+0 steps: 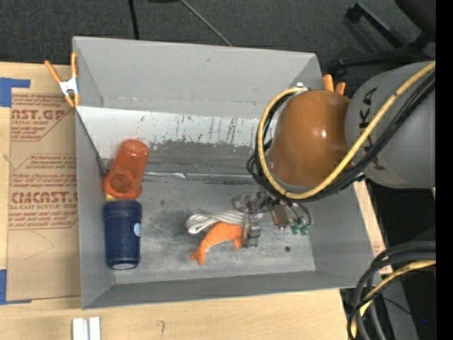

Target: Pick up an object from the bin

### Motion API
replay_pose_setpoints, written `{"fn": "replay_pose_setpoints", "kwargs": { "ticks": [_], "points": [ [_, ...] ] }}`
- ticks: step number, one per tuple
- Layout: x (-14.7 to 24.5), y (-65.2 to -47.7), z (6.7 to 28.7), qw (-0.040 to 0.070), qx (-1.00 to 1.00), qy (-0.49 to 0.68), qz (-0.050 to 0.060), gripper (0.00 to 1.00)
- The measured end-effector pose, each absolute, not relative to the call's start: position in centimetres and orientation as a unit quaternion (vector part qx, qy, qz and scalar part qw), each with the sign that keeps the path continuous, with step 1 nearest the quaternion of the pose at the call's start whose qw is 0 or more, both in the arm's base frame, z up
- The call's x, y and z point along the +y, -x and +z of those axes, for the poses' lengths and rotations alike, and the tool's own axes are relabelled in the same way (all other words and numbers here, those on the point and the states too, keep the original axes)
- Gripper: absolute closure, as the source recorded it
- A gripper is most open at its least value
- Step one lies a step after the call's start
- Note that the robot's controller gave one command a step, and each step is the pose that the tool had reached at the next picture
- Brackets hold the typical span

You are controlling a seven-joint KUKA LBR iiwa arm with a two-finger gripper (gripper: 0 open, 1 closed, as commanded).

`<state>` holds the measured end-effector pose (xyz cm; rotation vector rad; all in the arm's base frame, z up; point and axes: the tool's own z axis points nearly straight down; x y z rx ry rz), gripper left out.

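Bin, grey metal, holding four loose items. Item one: small orange curved piece, tapered (rather like a toy fish or carrot), lying on the floor toward the bin's front edge, about midway along it. Item two: white looped strip, just behind the orange piece and touching or overlapping its upper side. Item three: orange tumbler, on its side against the left wall. Item four: dark blue cylinder, just in front of the tumbler, near the front left corner. Both are well apart from the work. Gripper: low at the floor, at the right end of the orange curved piece; whether it is wide, narrow or closed on the piece cannot be told, as the wrist's orange cover and cables crowd it. Step in hand, by judgement: securing the orange piece. Handling note: the hold should take the thicker body and not the thin tail, keep clear of the white loop so that it is not dragged along, and the lift should go straight up, away from the front wall.
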<state>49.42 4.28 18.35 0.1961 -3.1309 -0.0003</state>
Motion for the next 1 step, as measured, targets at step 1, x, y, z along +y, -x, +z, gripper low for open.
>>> {"fn": "replay_pose_setpoints", "kwargs": {
  "ticks": [1],
  "points": [
    [5.36, -49.55, 25.11, 0.001, -0.998, -0.06, 0.0, 1.0]
  ]
}}
